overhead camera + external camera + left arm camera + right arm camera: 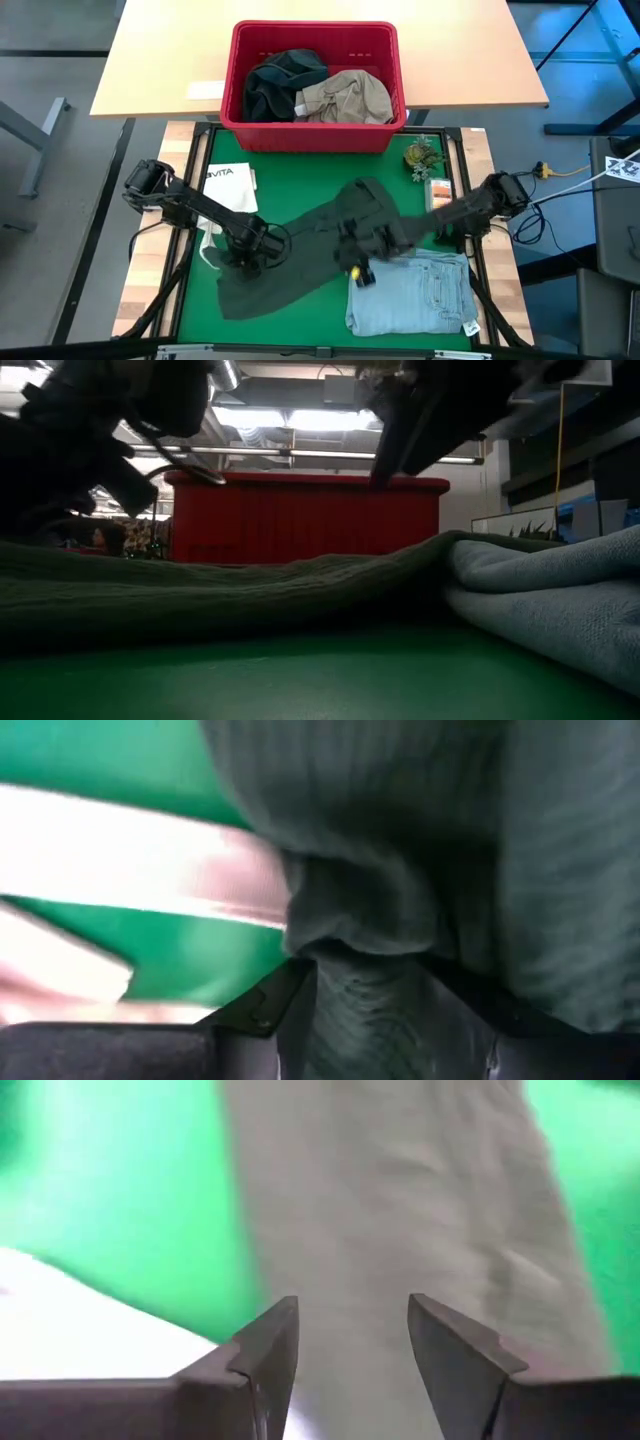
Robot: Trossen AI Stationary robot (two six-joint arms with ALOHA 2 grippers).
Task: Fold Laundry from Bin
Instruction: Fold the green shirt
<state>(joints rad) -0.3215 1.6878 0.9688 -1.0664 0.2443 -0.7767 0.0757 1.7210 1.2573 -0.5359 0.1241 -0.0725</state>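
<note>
A dark green garment point(300, 240) lies spread across the green mat point(300, 320), from the near left toward the middle. My left gripper point(250, 255) stands over its left part, fingers apart with a bunch of the cloth point(350, 910) between them. My right gripper point(358, 250) hangs open above the garment's right part, next to the folded light blue jeans point(412, 295), with nothing between its fingers point(270, 1340). The red bin point(312, 85) stands at the far edge and holds a dark garment point(280, 85) and a khaki one point(350, 97). My left gripper point(365, 970) has a bunched fold of the dark green garment point(360, 990) between its parted fingers, which slant down from above. Whether the fingers press the cloth I cannot tell. The garment rests on the mat.
A white tote bag point(230, 190) lies at the far left of the mat, partly under the left arm. A small plant point(422, 155) and an orange packet point(438, 190) sit at the far right. In the low view the bin point(300, 520) rises behind the garment point(200, 595) and the jeans point(560, 595).
</note>
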